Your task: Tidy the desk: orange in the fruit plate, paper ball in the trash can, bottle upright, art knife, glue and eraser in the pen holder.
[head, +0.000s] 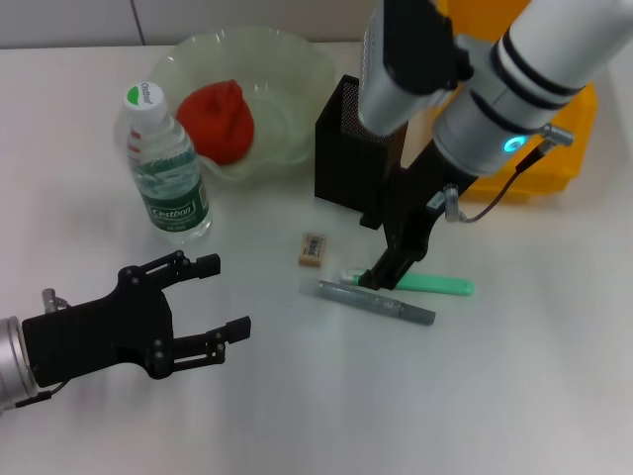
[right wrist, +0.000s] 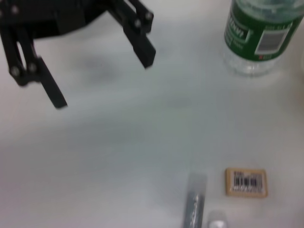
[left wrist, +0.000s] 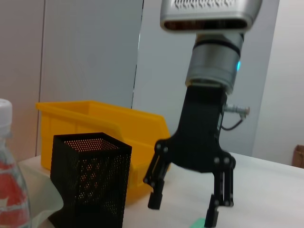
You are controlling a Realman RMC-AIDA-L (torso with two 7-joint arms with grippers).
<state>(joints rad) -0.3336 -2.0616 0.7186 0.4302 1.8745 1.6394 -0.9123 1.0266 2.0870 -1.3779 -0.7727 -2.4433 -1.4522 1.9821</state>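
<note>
The orange (head: 218,119) lies in the pale green fruit plate (head: 297,69) at the back. To its left the bottle (head: 168,168) stands upright. The black mesh pen holder (head: 346,148) stands in front of the yellow trash can (head: 559,139). Ahead of the holder lie the beige eraser (head: 313,248), the grey art knife (head: 376,302) and the green glue (head: 435,285). My right gripper (head: 381,275) hangs open just over the glue's left end, its fingers (left wrist: 156,199) apart. At the near left my left gripper (head: 227,295) is open and holds nothing. The paper ball is out of view.
The table's bare white top spreads across the front and the right. The right arm's forearm reaches over the pen holder and the trash can. The eraser (right wrist: 245,182) and the knife tip (right wrist: 194,204) lie close together.
</note>
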